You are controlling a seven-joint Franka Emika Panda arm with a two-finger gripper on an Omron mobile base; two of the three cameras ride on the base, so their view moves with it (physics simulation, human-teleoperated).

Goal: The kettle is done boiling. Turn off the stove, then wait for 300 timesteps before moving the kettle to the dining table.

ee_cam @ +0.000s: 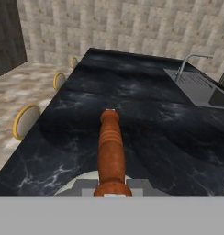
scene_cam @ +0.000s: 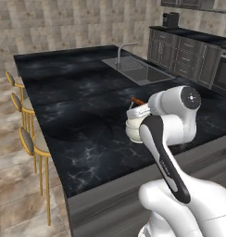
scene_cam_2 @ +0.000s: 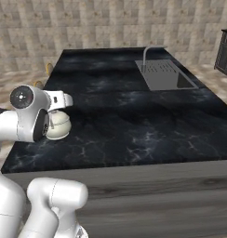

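- Tiled beige walls are enclosing a kitchen; dark grey cabinets [scene_cam: 189, 55] are running along the far right wall in the left base view
- The dining table [scene_cam: 73, 97] with its glossy black veined top is filling the middle ground; a sink [scene_cam_2: 169, 79] with a faucet [scene_cam_2: 150, 52] is sitting inset near its far end
- Gold-framed stools [scene_cam: 34, 143] are standing along the table's left edge
- The kettle [scene_cam_2: 58, 125] is sitting low over the table's near part, a little back from the front edge; whether its base is touching the top cannot be told
- The gripper [scene_cam: 139, 112] is clenching the kettle by its red-orange handle [ee_cam: 110, 147], which is running up the middle of the hand view over the marble
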